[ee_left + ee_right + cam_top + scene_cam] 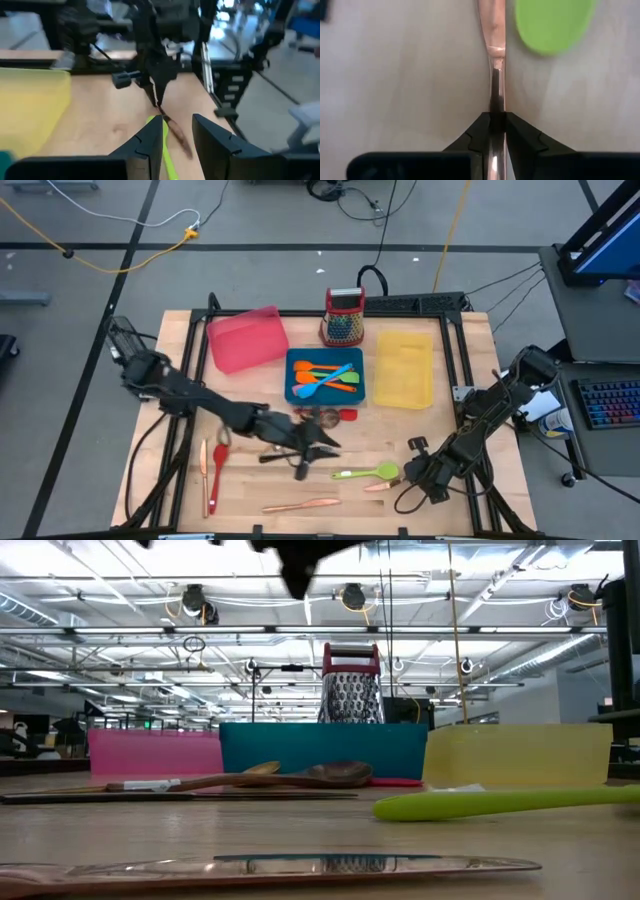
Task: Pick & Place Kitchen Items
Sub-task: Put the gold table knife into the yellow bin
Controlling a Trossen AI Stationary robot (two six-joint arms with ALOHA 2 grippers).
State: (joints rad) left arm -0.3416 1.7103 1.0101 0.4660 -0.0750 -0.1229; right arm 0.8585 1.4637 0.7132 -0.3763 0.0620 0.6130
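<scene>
My right gripper (pixel 497 117) stands near the table's right front and is shut on a copper-toned utensil (pixel 384 486). That utensil lies beside the head of a green spatula (pixel 365 472). My left gripper (pixel 177 120) hangs open in the air over the table's middle (pixel 325 444), pointing toward the right arm, with nothing between its fingers. A copper knife (pixel 300 505) lies flat near the front edge. A red spatula (pixel 217 466) and a copper-toned knife (pixel 205 472) lie at the front left. Orange and blue utensils (pixel 325 377) lie in the blue tray (pixel 293 360). My right gripper pinches the copper utensil's thin handle (pixel 497 102) between its two fingers. The fingers slant steeply down from above and point along the handle. The broader end (pixel 491 20) stretches away from the fingers, beside the green spatula's head (pixel 552 25). Whether that end rests on the table I cannot tell.
A pink tray (pixel 245 338), a yellow tray (pixel 404 368) and a red-handled grater (pixel 343 318) stand along the far side. A red item (pixel 346 414) lies just in front of the blue tray. Bare wood shows between the green spatula and the copper knife.
</scene>
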